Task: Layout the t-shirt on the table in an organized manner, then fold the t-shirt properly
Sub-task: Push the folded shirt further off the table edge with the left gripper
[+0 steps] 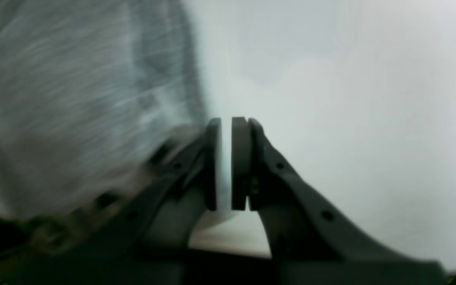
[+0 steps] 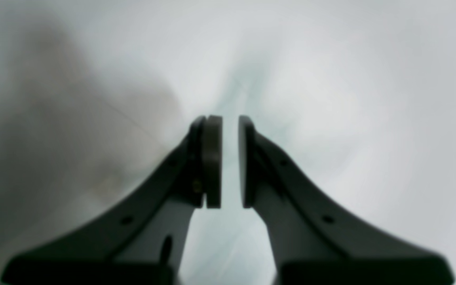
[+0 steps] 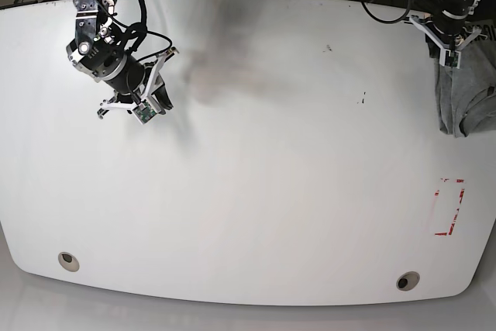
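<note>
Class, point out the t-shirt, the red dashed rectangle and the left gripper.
t-shirt (image 3: 465,98): base view, grey fabric at the table's right edge.
red dashed rectangle (image 3: 457,208): base view, its right side.
left gripper (image 1: 226,162): left wrist view, between fingertips.

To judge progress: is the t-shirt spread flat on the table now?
No. The t-shirt lies bunched at the table edge, near the left gripper.

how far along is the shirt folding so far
Barely started. The t-shirt lies bunched at the table's right edge, partly off it, neither spread nor folded. The left gripper hovers at the shirt, slightly open and empty; the right gripper holds nothing. Grasping, laying out and folding all remain.
</note>
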